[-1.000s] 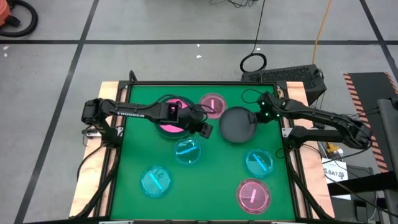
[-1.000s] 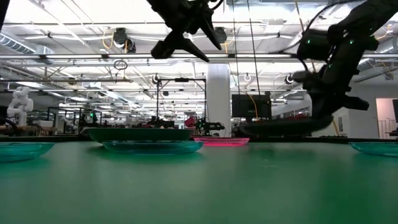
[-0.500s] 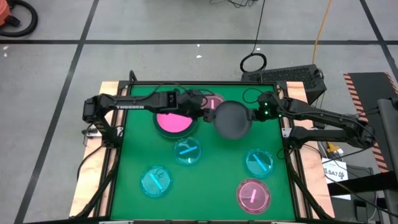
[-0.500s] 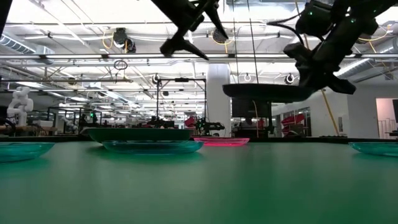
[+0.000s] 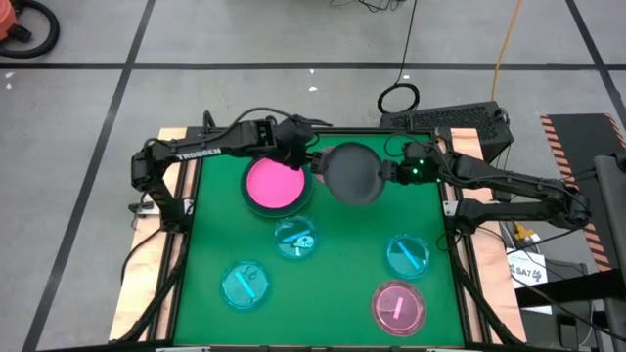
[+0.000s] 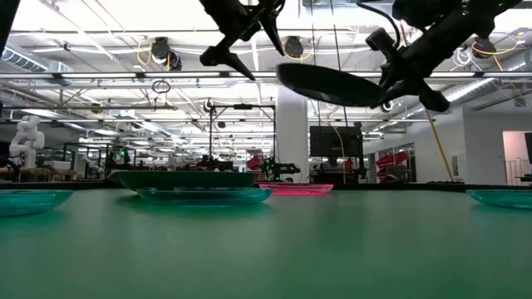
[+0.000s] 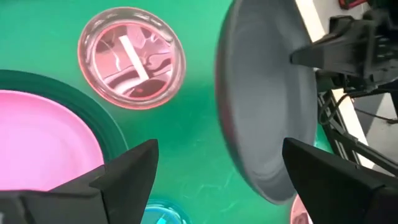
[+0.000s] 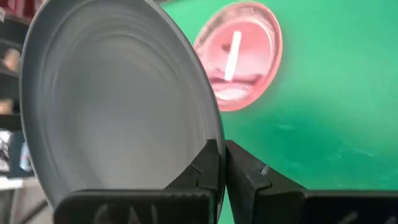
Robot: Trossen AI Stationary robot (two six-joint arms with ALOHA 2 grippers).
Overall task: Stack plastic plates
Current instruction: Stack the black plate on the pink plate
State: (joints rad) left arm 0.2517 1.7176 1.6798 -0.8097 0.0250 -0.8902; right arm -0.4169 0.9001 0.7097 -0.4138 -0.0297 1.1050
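Plate, dark grey (image 5: 351, 174): airborne at upper centre of frame, tilted, rim pinched by right gripper (image 5: 391, 173). Left gripper (image 5: 311, 162) spread wide, just left of it.

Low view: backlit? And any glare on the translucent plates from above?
Low view: yes, bright ceiling lights behind turn the grey plate and both arms into near silhouettes. High view: each translucent pink plate and cyan plate carries a bright streak of reflected light; the opaque pink plate shows none. Right wrist view: the right gripper, shut on the grey plate's rim, is sharp.
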